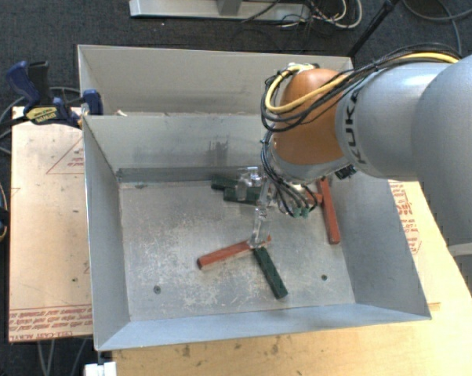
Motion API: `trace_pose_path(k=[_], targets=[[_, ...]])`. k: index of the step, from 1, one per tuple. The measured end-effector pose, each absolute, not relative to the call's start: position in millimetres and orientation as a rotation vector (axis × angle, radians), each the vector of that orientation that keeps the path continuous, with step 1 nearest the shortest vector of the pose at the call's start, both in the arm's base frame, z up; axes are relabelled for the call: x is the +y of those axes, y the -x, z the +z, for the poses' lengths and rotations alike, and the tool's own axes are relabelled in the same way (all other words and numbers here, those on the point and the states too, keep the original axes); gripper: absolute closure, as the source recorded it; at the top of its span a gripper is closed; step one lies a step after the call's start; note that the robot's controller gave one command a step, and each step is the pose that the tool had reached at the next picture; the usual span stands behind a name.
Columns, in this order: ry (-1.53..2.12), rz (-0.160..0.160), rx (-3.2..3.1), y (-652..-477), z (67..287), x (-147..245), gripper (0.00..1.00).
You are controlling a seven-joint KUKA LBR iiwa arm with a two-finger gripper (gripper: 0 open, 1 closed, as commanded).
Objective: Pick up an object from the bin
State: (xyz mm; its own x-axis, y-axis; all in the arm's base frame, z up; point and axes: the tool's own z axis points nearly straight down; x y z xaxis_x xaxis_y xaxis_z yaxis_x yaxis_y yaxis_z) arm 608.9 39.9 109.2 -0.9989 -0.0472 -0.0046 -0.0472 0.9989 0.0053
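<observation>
My gripper hangs below the orange wrist cover in the middle of the bin. Its tip comes down right where two separate sticks meet in a V on the bin floor. One is a red stick pointing left and the other a dark green stick pointing toward the front. Whether the gripper touches the sticks I cannot tell. A dark green object lies just behind and to the left of the gripper, near the back wall.
An orange-red stick lies on the right side of the bin, partly under the arm. The arm's big grey body and its cables cover the bin's back right corner.
</observation>
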Motion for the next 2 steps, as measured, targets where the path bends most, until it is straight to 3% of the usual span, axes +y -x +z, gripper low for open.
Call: trace_pose_path(k=[1,2], targets=[[0.368,0.003,3.123,-547.9,71.0,58.2,0.00],[0.370,0.001,3.119,-549.3,72.6,57.8,1.00]])
